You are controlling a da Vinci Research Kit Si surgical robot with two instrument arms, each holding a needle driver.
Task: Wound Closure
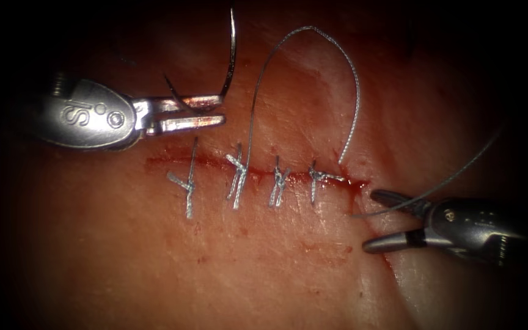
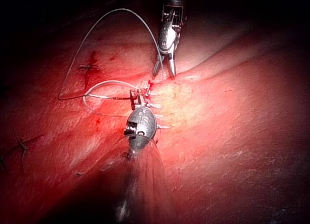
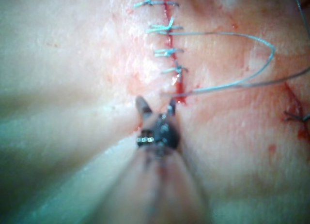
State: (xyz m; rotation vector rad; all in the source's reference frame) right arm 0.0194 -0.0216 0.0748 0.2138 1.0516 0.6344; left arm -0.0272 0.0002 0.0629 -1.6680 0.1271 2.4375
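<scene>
Left tool (image 1: 200, 113), above the cut's left end: jaws nearly together, pinching the curved needle (image 1: 230, 61) close to one end of its arc. The needle's body rises clear above the jaws and a short dark stub of it shows just left of the grip; needle is out of the tissue (image 1: 123, 269), none of it buried. Right tool (image 1: 392, 221), at the cut's right end: jaws spread wide, holding nothing; the upper jaw lies just beside the thread (image 1: 313, 36), which passes over it, and whether it touches is hard to say from the endoscope. The right wrist view agrees: right tool (image 3: 156, 106) has its jaws apart, just short of the cut's (image 3: 173, 50) end. Thread makes a tall loop above the wound, one leg coming down near the second stitch, the other entering the tissue beside the fourth; a further strand trails off toward the right past the open jaws. Progress: four tied stitches (image 1: 276, 183) with cut ends sit across the cut (image 1: 172, 160). The right end, with red fluid (image 1: 354, 184) pooled there, looks unclosed; the loose loop suggests a fifth stitch placed but untied.
</scene>
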